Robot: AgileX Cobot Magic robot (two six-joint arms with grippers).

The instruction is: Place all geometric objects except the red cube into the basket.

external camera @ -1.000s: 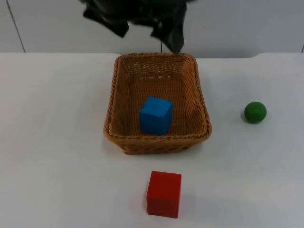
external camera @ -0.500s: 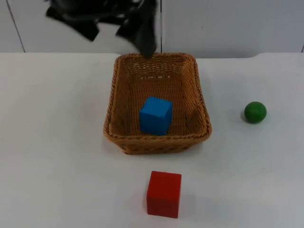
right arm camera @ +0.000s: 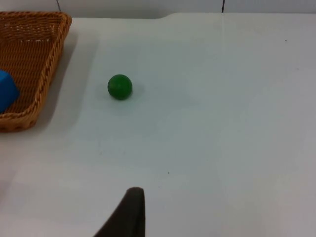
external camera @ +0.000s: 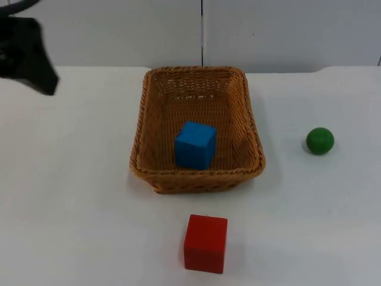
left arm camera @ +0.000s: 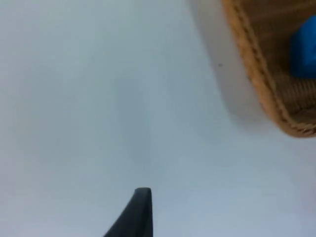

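Though the wicker basket already holds the blue cube, the green ball sits on the table well to its right, and the red cube lies in front. The left gripper hangs at the far left edge; the right gripper looks toward the ball — I cannot tell either's finger state. The ball looks hard, smooth and likely to roll, so pinch across its middle. No writing is legible.
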